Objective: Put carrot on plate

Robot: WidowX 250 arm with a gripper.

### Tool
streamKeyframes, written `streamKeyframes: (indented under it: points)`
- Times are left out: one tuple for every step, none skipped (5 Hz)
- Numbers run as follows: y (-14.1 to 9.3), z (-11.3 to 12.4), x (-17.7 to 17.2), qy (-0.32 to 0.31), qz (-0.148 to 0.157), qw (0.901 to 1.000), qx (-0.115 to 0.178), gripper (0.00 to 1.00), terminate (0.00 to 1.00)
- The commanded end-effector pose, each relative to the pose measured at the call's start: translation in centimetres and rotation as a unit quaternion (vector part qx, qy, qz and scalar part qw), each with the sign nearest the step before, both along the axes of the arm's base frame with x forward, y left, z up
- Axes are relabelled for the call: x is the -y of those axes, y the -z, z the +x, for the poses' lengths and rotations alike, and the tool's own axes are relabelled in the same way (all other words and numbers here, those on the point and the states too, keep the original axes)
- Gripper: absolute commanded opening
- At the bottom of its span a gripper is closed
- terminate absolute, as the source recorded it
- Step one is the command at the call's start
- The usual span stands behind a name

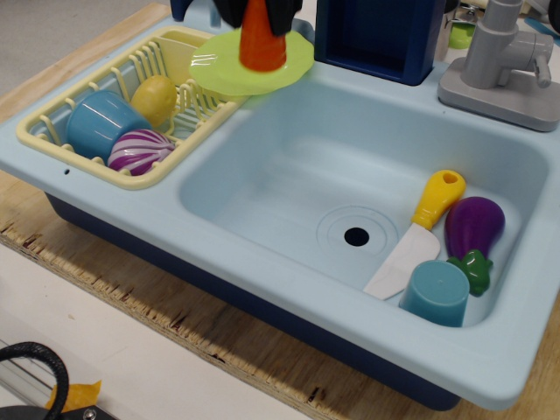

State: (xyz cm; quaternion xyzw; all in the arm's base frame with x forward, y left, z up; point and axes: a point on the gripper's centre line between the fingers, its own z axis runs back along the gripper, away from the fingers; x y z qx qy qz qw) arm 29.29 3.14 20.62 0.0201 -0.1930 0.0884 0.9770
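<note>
Placing step, I judged: end effector (260, 10) pinched the carrot (262, 44) upright over the plate (293, 63). I reckoned lowering and release came next.

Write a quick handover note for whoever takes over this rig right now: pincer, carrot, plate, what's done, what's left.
Pincer: at the top edge, mostly out of frame, shut on the carrot.
Carrot: upright, wide end down, over the plate; can't tell if it touches.
Plate: on the back end of the dish rack, by the sink.
Done: carrot is out of the sink and above the plate.
Left: lower if needed, release, back away.
</note>
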Motion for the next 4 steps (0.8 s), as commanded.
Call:
streamKeyframes:
  points:
    - [-0.9, 1.6, -2.5, -0.001, -0.003, 0.9990, 0.045, 0.00, 0.00]
    - [0.6, 2.4, -3.5, 0.005, -0.019, 0.9995, 0.026, 0.00, 0.00]
    - [1.5, 3.4, -3.8, 0.019, -0.025, 0.9993, 0.020, 0.00, 0.00]
    - [2.0, 4.1, -4.1, 0.027, -0.030, 0.9990, 0.021, 0.00, 0.00]
